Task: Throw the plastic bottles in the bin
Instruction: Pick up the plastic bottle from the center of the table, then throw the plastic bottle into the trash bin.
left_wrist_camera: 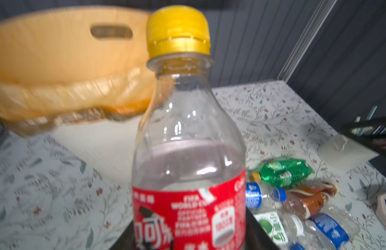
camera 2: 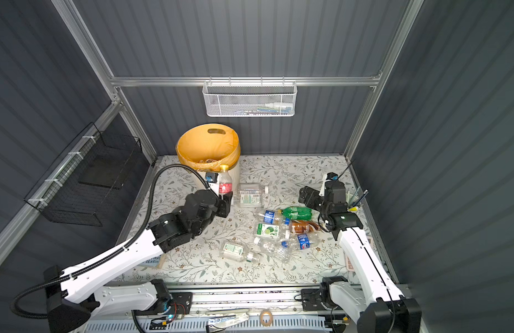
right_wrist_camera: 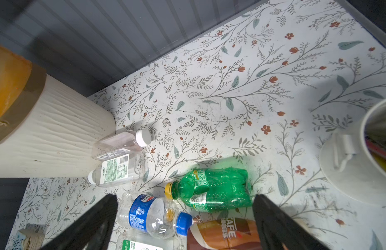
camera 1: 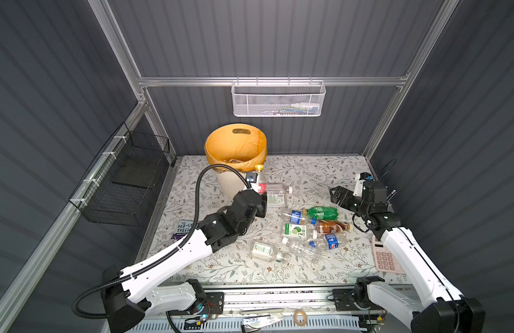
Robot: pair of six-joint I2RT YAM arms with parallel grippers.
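At the left hand [camera 1: 261, 199], a tight clamp on the lower body of a clear cola bottle [camera 1: 260, 179] with red label and yellow cap. Upright in that grip, cap uppermost, just beside the bin [camera 1: 225, 181] on its side toward the middle of the tabletop [camera 1: 322, 173], and outside it. Base hidden behind the hand in both top views.

At the right hand [camera 1: 337, 196], jaws wide apart with nothing between them. Raised above the tabletop near its right edge, close to the green bottle [camera 1: 322, 212].

At the far left of the tabletop, the bin itself: round, cream-white, ribbed, lined with an orange bag. Low inside it, something red and white, too small to name.

Just beside the bin, flat on the tabletop and touching each other: a white-capped clear bottle [right_wrist_camera: 122, 141] and a clear bottle with a white printed label [right_wrist_camera: 117, 171].

Mid-tabletop, a loose cluster lying on their sides:
- the green bottle, yellow-capped
- a blue-labelled bottle [camera 1: 296, 216]
- a brown coffee bottle [camera 1: 333, 227]
- a lime-label bottle [camera 1: 296, 230]
- a second blue-labelled bottle [camera 1: 332, 241]
- a crushed clear bottle [camera 1: 303, 250]

Slightly apart toward the near edge, a flat clear bottle [camera 1: 265, 250] with a green-and-white label.

Elsewhere:
- a pink calculator [camera 1: 384, 259], partly under the right arm
- a book [camera 1: 183, 229], partly under the left arm
- a white pen cup [right_wrist_camera: 347, 173] at the right edge
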